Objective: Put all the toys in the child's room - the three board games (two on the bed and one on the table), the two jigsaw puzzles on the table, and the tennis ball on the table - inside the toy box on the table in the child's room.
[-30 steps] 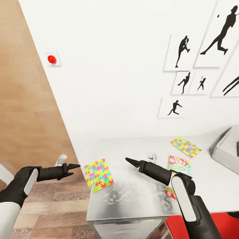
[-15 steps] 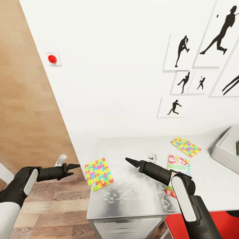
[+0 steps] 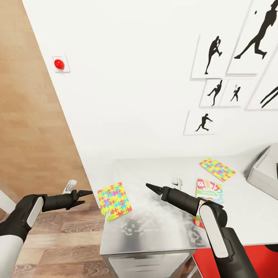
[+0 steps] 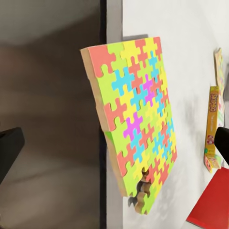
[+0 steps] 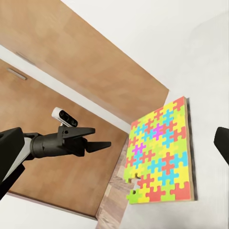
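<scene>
The toy box [image 3: 264, 173] sits at the far right of the worktop [image 3: 162, 227], and the picture's edge cuts most of it off. Something dark shows inside it at the very edge, too cut off to name.

One jigsaw puzzle [image 3: 114, 200] lies at the left edge of the worktop, with a corner poking out past the side. In the left wrist view, this puzzle [image 4: 136, 124] has a piece missing at one corner. The second jigsaw puzzle [image 3: 217, 168] lies flat near the wall, between the first one and the toy box. A board game [image 3: 207, 193] with big letters lies just in front of it. The right arm hides its lower part. A small white thing [image 3: 177, 181] stands on the worktop near the game; it is hard to tell what it is.

The middle of the worktop is bare, with room to move.

The left hand [image 3: 85, 197] hangs over the wood floor [image 3: 58, 247], just beside the first puzzle, its fingers a little apart and holding nothing. The right hand [image 3: 151, 188] hangs over the bare middle, its fingers wide apart, holding nothing.

Black sports pictures [image 3: 227, 69] hang on the white wall [image 3: 135, 96], and a red button [image 3: 59, 64] is further left.
</scene>
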Controlling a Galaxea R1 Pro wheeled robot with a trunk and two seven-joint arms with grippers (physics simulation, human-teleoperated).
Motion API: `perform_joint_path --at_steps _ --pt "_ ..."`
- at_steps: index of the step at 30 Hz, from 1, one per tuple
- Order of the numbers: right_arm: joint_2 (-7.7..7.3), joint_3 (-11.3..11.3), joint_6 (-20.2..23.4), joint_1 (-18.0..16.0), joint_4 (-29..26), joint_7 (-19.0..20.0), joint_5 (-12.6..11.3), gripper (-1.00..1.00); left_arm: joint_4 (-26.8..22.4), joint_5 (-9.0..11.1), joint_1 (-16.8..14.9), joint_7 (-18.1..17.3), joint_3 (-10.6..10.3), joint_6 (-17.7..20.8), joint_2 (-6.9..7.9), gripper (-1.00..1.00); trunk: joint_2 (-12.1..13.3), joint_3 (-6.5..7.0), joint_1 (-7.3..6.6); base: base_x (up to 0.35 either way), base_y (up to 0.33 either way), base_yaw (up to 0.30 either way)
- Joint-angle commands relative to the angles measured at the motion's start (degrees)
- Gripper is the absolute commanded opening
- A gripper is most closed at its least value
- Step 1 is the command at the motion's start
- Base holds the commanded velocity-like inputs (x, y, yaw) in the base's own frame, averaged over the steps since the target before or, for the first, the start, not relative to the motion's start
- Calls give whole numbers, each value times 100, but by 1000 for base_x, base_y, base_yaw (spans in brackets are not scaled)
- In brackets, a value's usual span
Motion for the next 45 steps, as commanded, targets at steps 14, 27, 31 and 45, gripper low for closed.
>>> perform_joint_path --at_steps 14,27,31,45 --pt "3 1 1 3 -7 20 1 100 13 -22 -6 -30 7 5 -8 100 -567 -258 308 0 0 0" --pt "9 2 -31 13 -3 22 27 100 13 -20 -6 -34 -1 4 -14 100 -607 -276 330 0 -1 0" --pt "7 2 -31 13 -2 22 27 100 13 -23 -6 -34 -6 4 -16 100 -607 -276 330 0 -155 0" --pt "8 2 -25 10 6 22 22 100 13 -22 -6 -34 2 4 -15 100 -607 -276 330 0 -51 0"
